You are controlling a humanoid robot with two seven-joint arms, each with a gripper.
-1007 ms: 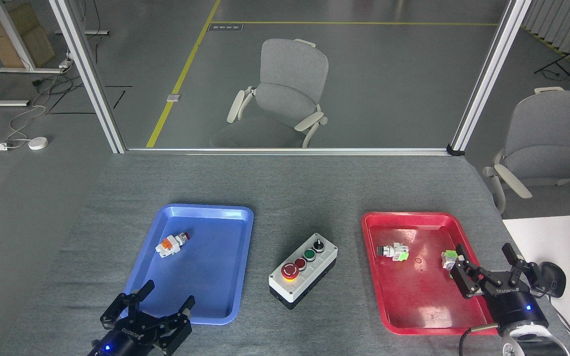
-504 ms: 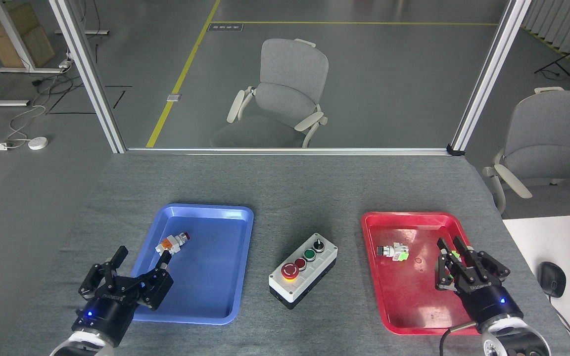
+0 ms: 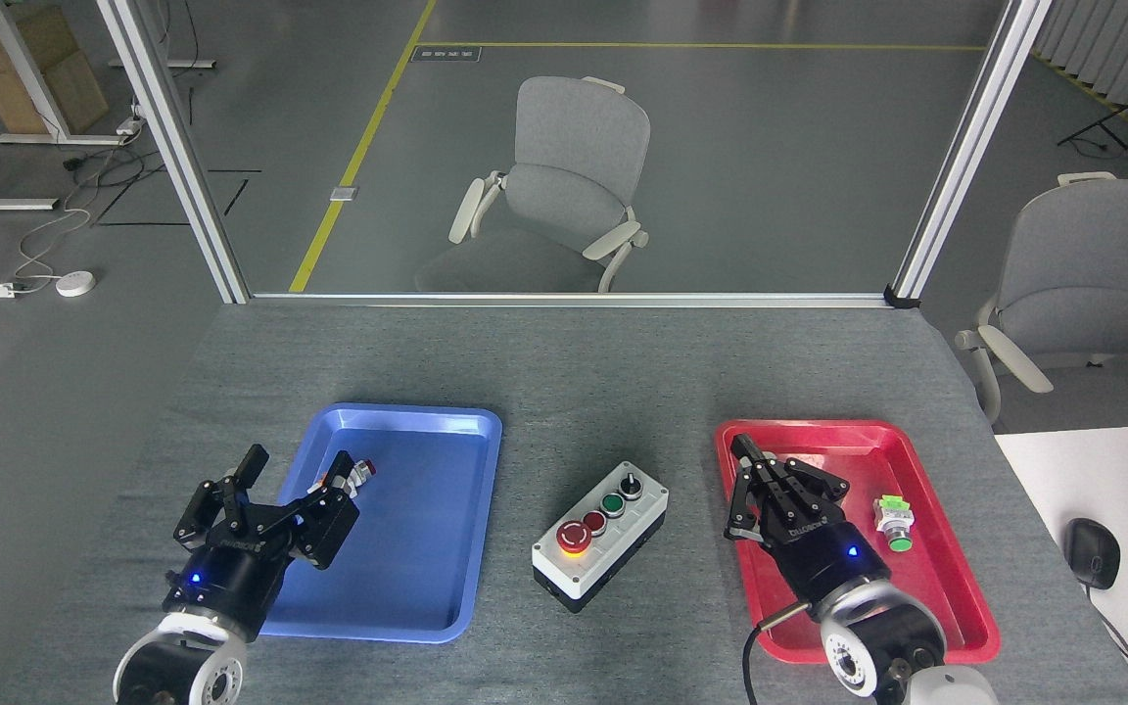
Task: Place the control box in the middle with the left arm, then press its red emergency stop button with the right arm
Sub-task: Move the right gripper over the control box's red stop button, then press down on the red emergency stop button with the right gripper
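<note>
The control box (image 3: 613, 548), white on top with a black base, lies at an angle on the grey cloth between the two trays. Its red emergency stop button (image 3: 574, 536) is the control nearest me, with nothing touching it. My left gripper (image 3: 296, 472) hovers open and empty over the blue tray's left edge, well left of the box. Over the left part of the red tray, my right gripper (image 3: 746, 462) is a little right of the box, fingers drawn together and holding nothing.
The blue tray (image 3: 427, 548) holds a small orange-white push-button part (image 3: 360, 471), half hidden by my left fingers. A green-white part (image 3: 894, 520) lies in the red tray (image 3: 961, 607). A black mouse (image 3: 1091, 553) sits on the white desk at right.
My right gripper has swung left across the red tray toward the box and drawn its fingers together. My left gripper came up and forward to the blue tray's left edge, staying open.
</note>
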